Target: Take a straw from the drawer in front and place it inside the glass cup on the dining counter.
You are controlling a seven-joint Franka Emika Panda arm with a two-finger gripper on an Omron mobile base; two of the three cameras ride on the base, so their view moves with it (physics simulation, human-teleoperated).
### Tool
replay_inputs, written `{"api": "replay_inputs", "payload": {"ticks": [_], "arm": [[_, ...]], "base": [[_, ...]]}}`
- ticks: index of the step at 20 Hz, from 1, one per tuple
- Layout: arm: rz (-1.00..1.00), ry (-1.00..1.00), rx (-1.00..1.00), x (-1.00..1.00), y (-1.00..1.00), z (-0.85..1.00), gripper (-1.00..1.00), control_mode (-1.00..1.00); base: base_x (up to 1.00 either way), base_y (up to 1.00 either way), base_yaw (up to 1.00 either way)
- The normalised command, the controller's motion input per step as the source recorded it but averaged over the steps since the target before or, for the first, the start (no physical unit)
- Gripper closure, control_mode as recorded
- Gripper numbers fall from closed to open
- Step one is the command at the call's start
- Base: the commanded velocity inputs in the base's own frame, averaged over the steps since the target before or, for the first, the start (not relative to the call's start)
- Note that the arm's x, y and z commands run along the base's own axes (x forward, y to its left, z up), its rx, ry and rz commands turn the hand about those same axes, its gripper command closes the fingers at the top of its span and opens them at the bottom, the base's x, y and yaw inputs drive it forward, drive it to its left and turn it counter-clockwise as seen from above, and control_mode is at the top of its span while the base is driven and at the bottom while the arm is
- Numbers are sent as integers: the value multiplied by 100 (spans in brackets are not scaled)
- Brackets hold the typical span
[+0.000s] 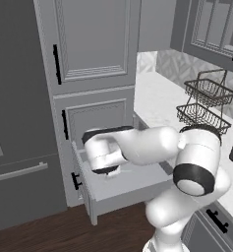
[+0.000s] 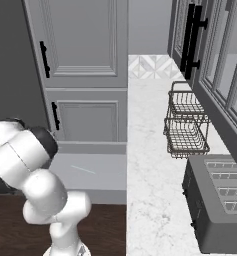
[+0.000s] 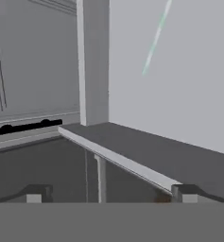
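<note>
A grey kitchen: tall panelled cabinet doors with black bar handles fill the back wall, dark wood flooring runs beneath, and a white grey-veined marble counter stretches away on the right. On that counter stands a two-tier wire basket, at about 2 o'clock in the left base view, and a dark grey toaster sits at roughly 4 o'clock in the right base view. Below the cabinet doors the drawer is pulled out over the floor, its pale grey inside exposed and its black bar handle on the outer face of its front panel, at the left. The straw lies flat on the drawer floor as a thin pale line, slanting slightly, near the middle of the drawer in the right base view; in the hand view it appears at about 1 o'clock as a faint pale-green streak on the bare drawer floor. The white arm bends over the drawer in the left base view, its dark-banded wrist low above the open box. In the hand view the gripper shows its two dark finger tips set wide apart at the bottom, jaws released and holding nothing, with the drawer's front panel running diagonally between them and the straw well apart beyond it.
</note>
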Motion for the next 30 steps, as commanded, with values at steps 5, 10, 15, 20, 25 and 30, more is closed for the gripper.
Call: {"api": "replay_inputs", "payload": {"ticks": [5, 10, 15, 20, 25, 30], "arm": [[0, -3, 21, 22, -26, 100, -100, -100], [0, -4, 6, 24, -8, 100, -100, -100], [0, 0, 0, 14, -16, 100, -100, -100], [0, 0, 1, -2, -12, 94, -100, -100], [0, 17, 8, -27, -18, 19, -100, -100], [0, 27, 10, -26, -33, -1, -100, -100]], "base": [[0, 0, 0], [0, 0, 0], [0, 0, 0], [0, 0, 0], [0, 0, 0], [0, 0, 0]]}}
